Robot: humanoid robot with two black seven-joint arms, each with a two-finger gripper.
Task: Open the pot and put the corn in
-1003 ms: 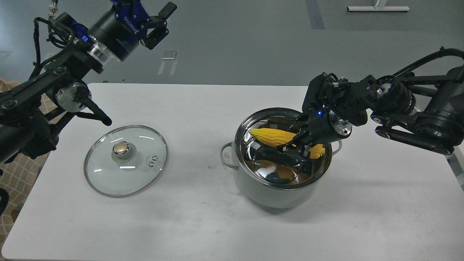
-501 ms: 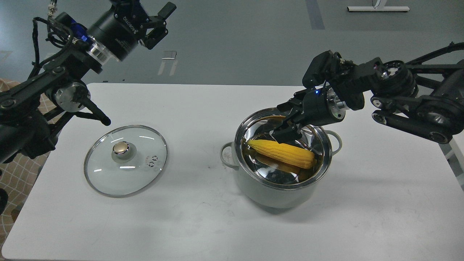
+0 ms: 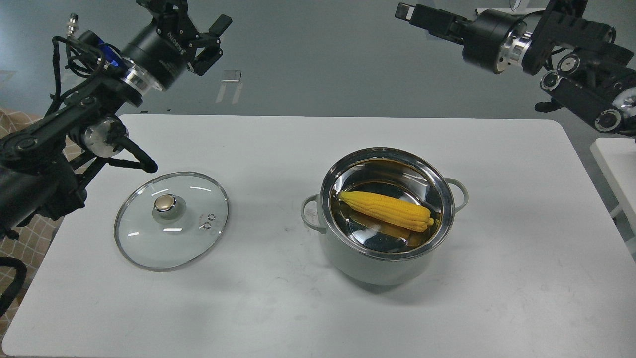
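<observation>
While both black grippers hang high and far back, the bright yellow corn cob (image 3: 385, 211) lies inside the pale grey-green steel-lined pot (image 3: 381, 261), well below the right gripper (image 3: 415, 15), whose fingers cannot be told apart. Fingers spread, the left gripper (image 3: 211, 37) holds nothing.

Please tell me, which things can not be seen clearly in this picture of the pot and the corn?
- Right gripper, head view: seen from the side, fingers in line, so open or shut cannot be told.
- Underside of the corn: hidden; the pot floor shows only reflections.
- Left arm base: cut off by the left edge.
</observation>
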